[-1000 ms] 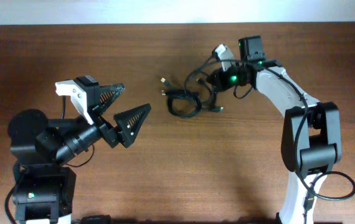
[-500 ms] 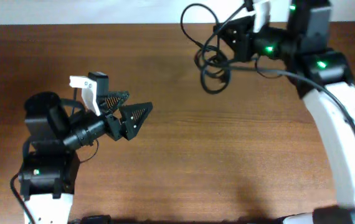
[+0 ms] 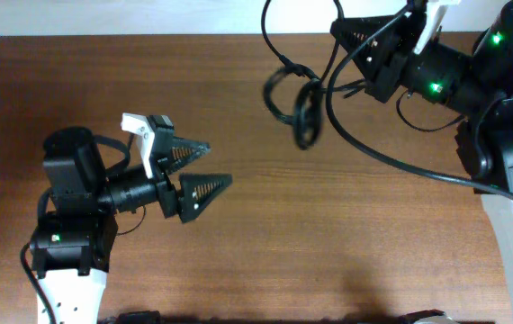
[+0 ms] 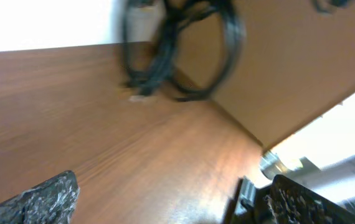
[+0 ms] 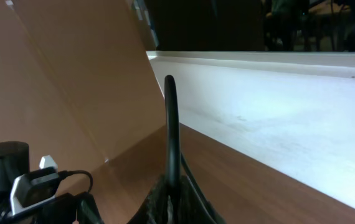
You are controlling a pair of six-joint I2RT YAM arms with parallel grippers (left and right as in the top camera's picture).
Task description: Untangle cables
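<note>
The cables are a tangle of thin black cords. The bundle [image 3: 294,97] hangs in the air above the far middle of the table, held up by my right gripper [image 3: 351,36], which is shut on one strand [image 5: 172,130]. That strand rises straight up between the fingers in the right wrist view. In the left wrist view the looped bundle [image 4: 184,50] dangles blurred above the wood, with a small plug end high above the table. My left gripper [image 3: 210,164] is open and empty, well above the table at the left, pointing toward the bundle.
The wooden table [image 3: 265,243] has a white wall strip along its far edge [image 3: 148,18]. A thicker black wire [image 3: 391,162] runs from the right arm across the right side. The left arm base [image 3: 67,243] stands at the front left.
My right gripper has lifted the cable bundle off the table and carried it up and toward the far edge. My left arm has shifted slightly right, its jaws still open.
</note>
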